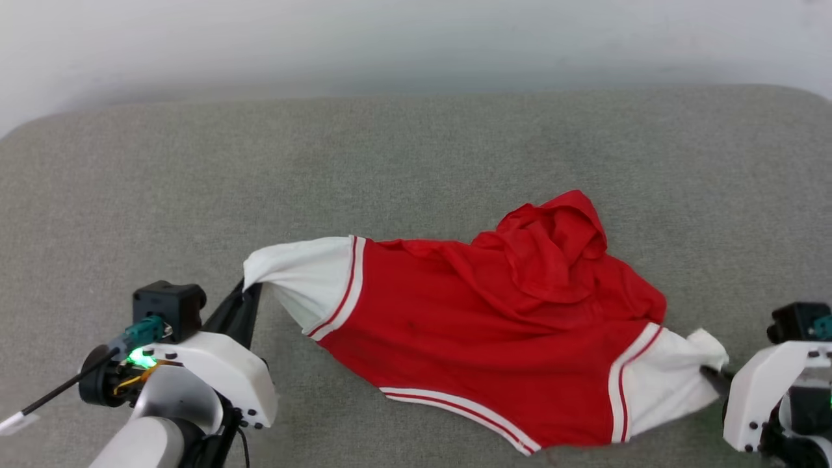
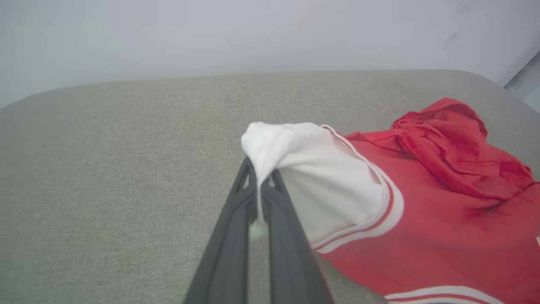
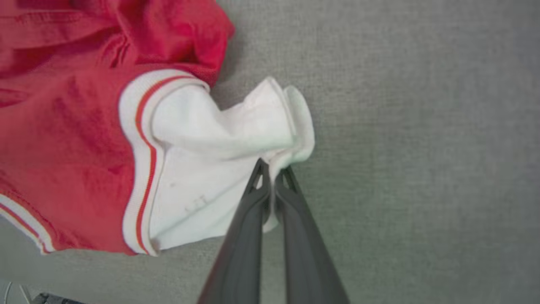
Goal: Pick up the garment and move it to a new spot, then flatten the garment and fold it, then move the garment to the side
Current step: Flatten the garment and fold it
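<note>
Base: grey padded surface [image 1: 416,149], spanning the head view. On it, right of centre: the garment [image 1: 494,325], red, crumpled, upper part bunched, 2 white sleeves reaching out to either side. The left gripper [image 2: 259,177] has its jaws pinched on the left sleeve [image 1: 302,279], cuff drawn into a peak. The right gripper [image 3: 272,171] has its jaws pinched on the right sleeve [image 3: 236,126] at its cuff.

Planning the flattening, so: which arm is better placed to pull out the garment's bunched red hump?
Right, probably: the right tool is shut on the garment at the sleeve nearest the hump; the left tool grips the far sleeve, beside smoother cloth.
</note>
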You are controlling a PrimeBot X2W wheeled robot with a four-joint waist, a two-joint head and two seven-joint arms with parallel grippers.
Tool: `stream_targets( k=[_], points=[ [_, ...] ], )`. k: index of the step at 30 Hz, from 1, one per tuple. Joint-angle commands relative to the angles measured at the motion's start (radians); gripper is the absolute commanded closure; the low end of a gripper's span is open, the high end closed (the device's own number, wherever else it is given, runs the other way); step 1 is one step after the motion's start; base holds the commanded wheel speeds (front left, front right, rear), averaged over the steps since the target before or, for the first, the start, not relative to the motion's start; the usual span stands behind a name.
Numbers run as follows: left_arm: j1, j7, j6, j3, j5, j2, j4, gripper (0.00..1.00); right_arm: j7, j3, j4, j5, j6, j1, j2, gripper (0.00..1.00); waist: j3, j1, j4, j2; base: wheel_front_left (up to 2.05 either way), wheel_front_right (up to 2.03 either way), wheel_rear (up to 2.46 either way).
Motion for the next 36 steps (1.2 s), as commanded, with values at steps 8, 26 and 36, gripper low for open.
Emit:
stream_targets(
  k=[8,26,36],
  points=[
    [-0.084,0.023,-0.011,0.049,-0.007,0.054,-0.03,1.0,-0.059,-0.004,-0.153,-0.04,0.0,-0.114,-0.033,1.0,-0.068,0.0,-0.029,0.0,0.0,0.0,0.0],
    [-0.867,-0.002,-0.173,0.065,0.02,-0.034,0.391,1.0,-0.258,0.093,0.043,-0.048,-0.001,-0.863,-0.036,1.0,0.084,0.0,-0.004,0.0,0.0,0.0,0.0],
    [-1.333,-0.088,-0.243,0.052,0.101,-0.052,0.666,1.0,-0.408,0.129,0.193,-0.082,-0.001,-1.304,-0.036,1.0,0.273,0.0,-0.013,0.0,0.0,0.0,0.0]
  ],
)
